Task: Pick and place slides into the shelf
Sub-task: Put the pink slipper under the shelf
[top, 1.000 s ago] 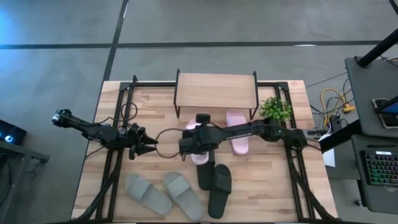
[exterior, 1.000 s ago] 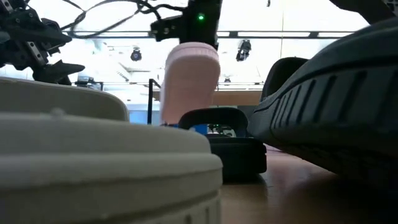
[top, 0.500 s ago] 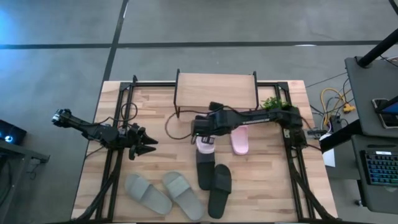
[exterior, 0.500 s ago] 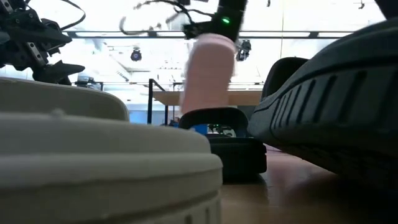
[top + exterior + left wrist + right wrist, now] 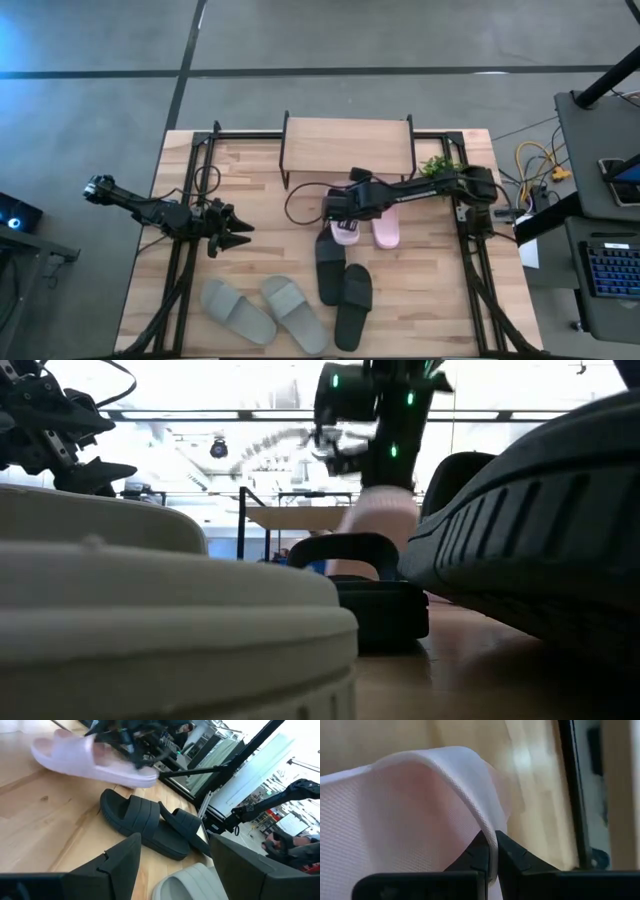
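Wooden table (image 5: 250, 190), frame centre: shelf (image 5: 348, 147) upper centre, unloaded. Right gripper (image 5: 342, 212) pinched on pink slide's (image 5: 344, 233) strap, presumably carrying it shelfward, beside its mate (image 5: 385, 226). Left gripper (image 5: 238, 234), centre left, parted, idle. Black pair (image 5: 343, 290) and grey-green pair (image 5: 263, 311) await below.

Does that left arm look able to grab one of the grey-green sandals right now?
Probably yes. The left claw is open and empty, and the grey-green sandals lie uncovered on the table just in front of it. The right claw, shut on a pink sandal, works well away from them.
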You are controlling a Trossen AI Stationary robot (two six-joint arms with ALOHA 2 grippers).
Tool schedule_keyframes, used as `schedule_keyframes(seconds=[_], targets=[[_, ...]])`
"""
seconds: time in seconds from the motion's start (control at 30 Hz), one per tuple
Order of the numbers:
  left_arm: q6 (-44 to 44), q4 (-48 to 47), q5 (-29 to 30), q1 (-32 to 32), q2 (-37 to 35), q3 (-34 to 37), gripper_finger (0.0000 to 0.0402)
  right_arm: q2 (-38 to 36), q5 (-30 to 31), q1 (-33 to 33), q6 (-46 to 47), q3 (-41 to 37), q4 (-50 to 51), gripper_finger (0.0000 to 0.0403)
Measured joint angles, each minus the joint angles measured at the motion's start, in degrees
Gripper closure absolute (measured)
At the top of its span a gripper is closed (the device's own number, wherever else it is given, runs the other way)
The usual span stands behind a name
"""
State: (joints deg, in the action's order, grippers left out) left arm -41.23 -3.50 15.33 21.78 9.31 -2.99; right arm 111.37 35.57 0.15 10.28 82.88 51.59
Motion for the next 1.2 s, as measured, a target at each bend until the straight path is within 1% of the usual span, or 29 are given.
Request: schedule_keyframes(seconds=[0.23, 0.43, 0.57, 0.8, 0.97, 1.07, 1.2], targets=[[0.0, 0.1, 2.0, 0.0, 0.0, 0.0, 0.0178, 1.1, 7.1, -2.2, -0.2, -2.8, -0.3, 0.0390], [-0.1, 0.2, 4.6, 0.0, -0.1, 0.0, 0.0178, 1.2, 7.3, -3.0, -0.9, -6.9, 0.0, 0.0390], [-0.2, 0.2, 4.9, 0.0, -0.1, 0.0, 0.0178, 1.2, 8.2, -2.7, 0.0, -9.5, 1.2, 0.0390], [-0.1, 0.1, 6.3, 0.0, 0.0, 0.0, 0.0178, 0.8, 9.7, -2.7, 0.9, -9.2, 1.0, 0.0390], [-0.1, 0.1, 6.3, 0.0, 0.0, 0.0, 0.0178, 0.6, 9.0, -2.6, 1.3, -8.3, -0.3, 0.0388], [-0.1, 0.1, 6.3, 0.0, 0.0, 0.0, 0.0178, 0.6, 7.6, -2.5, 1.7, -8.4, -0.2, 0.0370], [0.0, 0.1, 6.4, 0.0, 0.0, 0.0, 0.0178, 0.6, 7.5, -2.5, 1.7, -8.4, 0.0, 0.0325]])
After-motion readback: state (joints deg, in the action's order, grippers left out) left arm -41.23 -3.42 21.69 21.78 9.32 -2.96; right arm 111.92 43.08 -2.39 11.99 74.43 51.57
